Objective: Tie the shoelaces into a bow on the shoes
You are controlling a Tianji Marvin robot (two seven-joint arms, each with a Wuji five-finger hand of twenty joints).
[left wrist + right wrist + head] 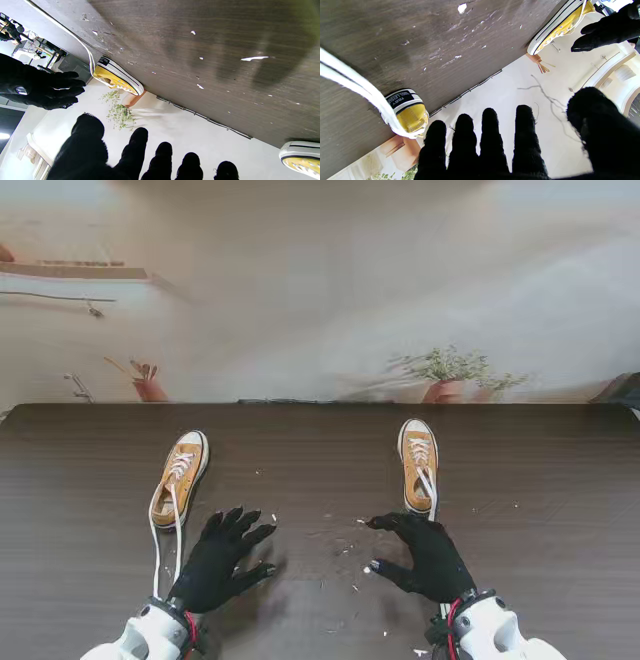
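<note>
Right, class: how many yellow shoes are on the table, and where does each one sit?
2. The left shoe lies just beyond the left hand, toe angled right; the right shoe lies just beyond the right hand. None seems hidden.

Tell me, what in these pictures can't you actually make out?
- Right shoe: its lace runs toward me and disappears behind the right hand in the stand view, so its end is hidden.
- Left shoe: cut off by the edge of the left wrist view.
- White specks on the table: too small to identify.
- Right-wrist view: the lace is close and blurred.
</note>
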